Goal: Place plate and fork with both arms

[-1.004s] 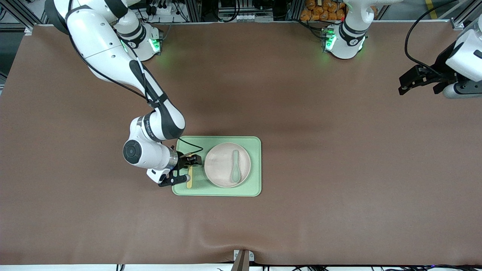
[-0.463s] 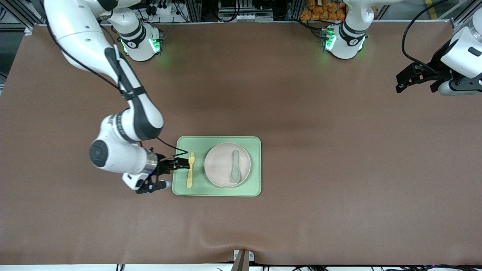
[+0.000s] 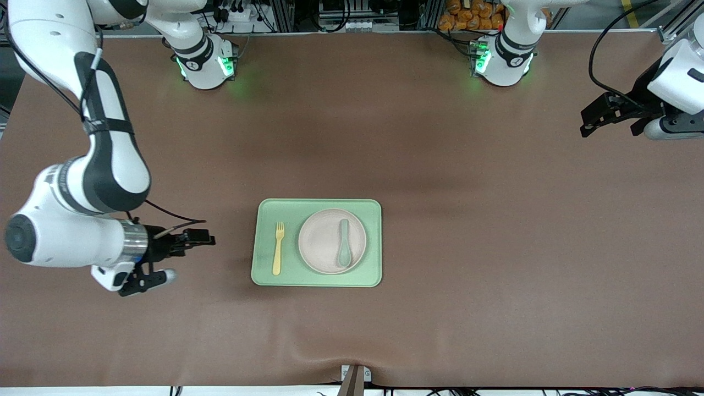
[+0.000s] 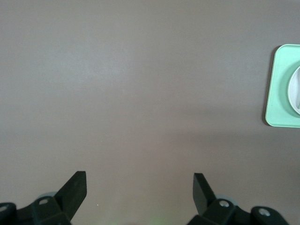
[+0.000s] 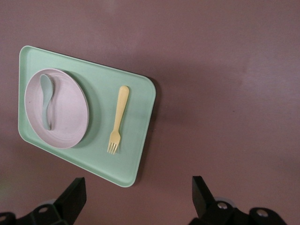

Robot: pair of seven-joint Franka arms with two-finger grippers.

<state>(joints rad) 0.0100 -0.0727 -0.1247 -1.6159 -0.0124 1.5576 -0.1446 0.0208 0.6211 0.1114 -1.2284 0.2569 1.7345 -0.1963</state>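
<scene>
Since a second ago, I note the right gripper (image 3: 184, 256) has withdrawn from the tray (image 3: 264, 275), fingers spread and empty over bare table toward the right arm's end. I find the fork (image 3: 278, 248) flat on the tray just beside the plate (image 3: 322, 242); a spoon (image 3: 344, 242) rests on that plate. I see the left gripper (image 3: 599, 118) waiting with fingers spread, well apart.

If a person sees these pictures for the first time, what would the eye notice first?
Probably the green tray in the middle of the brown table, holding a pink plate with a spoon on it and a yellow fork lying beside the plate. Next, the right gripper, open and empty, over bare table toward the right arm's end, while the left gripper waits open at the other end.
</scene>
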